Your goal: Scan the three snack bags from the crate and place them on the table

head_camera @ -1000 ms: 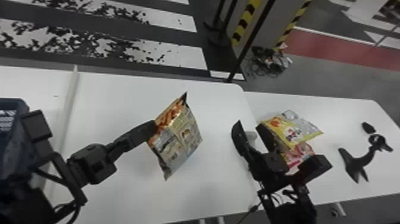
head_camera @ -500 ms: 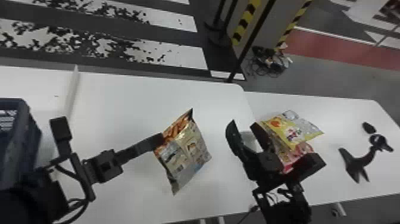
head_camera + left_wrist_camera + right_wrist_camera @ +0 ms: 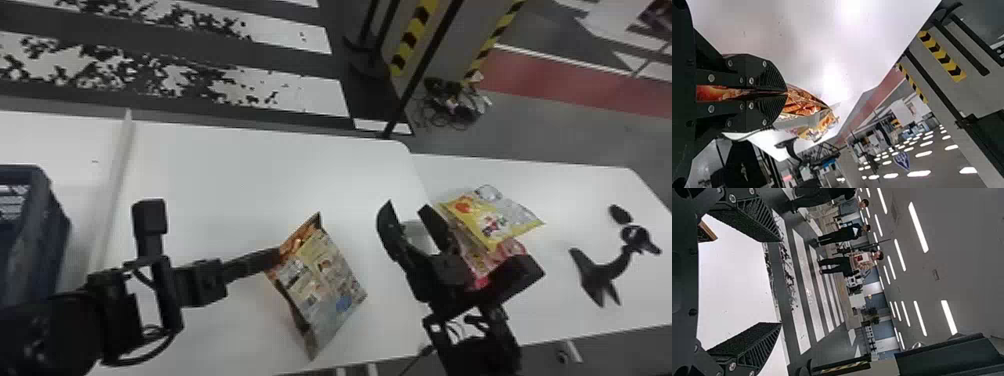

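In the head view my left gripper [image 3: 277, 255] is shut on the upper left edge of an orange-and-beige snack bag [image 3: 325, 280], tilted over the white table [image 3: 250, 180]. In the left wrist view the left gripper [image 3: 785, 93] pinches the orange bag [image 3: 803, 105] between its fingers. My right gripper [image 3: 407, 212] stands open right of that bag in the head view, and in the right wrist view the right gripper [image 3: 779, 282] has nothing between its fingers. A yellow snack bag [image 3: 492, 217] lies over a red-pink one [image 3: 510, 250] on the right-hand table, partly behind the right arm.
A dark blue crate [image 3: 55, 225] stands at the far left, beside a raised white divider [image 3: 117, 185]. At the far right of the tables is a black scanner stand [image 3: 600, 272]. A dark pole [image 3: 425, 70] rises behind the table.
The left gripper has carried the orange-and-beige bag right and toward the near table edge. The right gripper has shifted slightly left, staying open.
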Controlling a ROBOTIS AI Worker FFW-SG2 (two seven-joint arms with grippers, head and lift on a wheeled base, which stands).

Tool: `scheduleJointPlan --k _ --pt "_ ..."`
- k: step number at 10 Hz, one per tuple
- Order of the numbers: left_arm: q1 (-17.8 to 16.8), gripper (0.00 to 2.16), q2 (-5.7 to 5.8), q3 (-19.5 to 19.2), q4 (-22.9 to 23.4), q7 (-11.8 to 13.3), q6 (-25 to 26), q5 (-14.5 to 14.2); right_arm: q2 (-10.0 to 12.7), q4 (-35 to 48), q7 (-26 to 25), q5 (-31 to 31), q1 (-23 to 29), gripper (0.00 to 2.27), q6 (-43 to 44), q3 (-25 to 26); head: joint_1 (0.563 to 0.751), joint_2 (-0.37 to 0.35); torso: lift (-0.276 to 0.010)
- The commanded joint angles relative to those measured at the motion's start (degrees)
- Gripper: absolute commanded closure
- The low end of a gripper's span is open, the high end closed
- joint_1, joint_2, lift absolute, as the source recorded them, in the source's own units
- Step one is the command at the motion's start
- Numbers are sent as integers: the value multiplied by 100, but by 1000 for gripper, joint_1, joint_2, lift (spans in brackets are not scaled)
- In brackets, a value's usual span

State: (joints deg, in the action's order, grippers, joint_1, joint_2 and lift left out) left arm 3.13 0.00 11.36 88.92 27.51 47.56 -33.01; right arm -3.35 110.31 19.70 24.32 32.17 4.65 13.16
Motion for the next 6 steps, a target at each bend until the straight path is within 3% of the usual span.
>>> scheduleJointPlan --k 1,4,6 --pt "-76 -1 -15 227 3 -158 -31 348 -17 -45 7 3 -53 137 -21 3 695 -350 -62" --pt "-102 22 -15 508 99 -791 -383 1148 -78 -115 7 12 -106 137 -39 3 695 -350 -62" --pt "170 22 -15 420 583 -1002 -664 1157 -87 -141 7 20 -106 137 -74 11 695 -350 -62"
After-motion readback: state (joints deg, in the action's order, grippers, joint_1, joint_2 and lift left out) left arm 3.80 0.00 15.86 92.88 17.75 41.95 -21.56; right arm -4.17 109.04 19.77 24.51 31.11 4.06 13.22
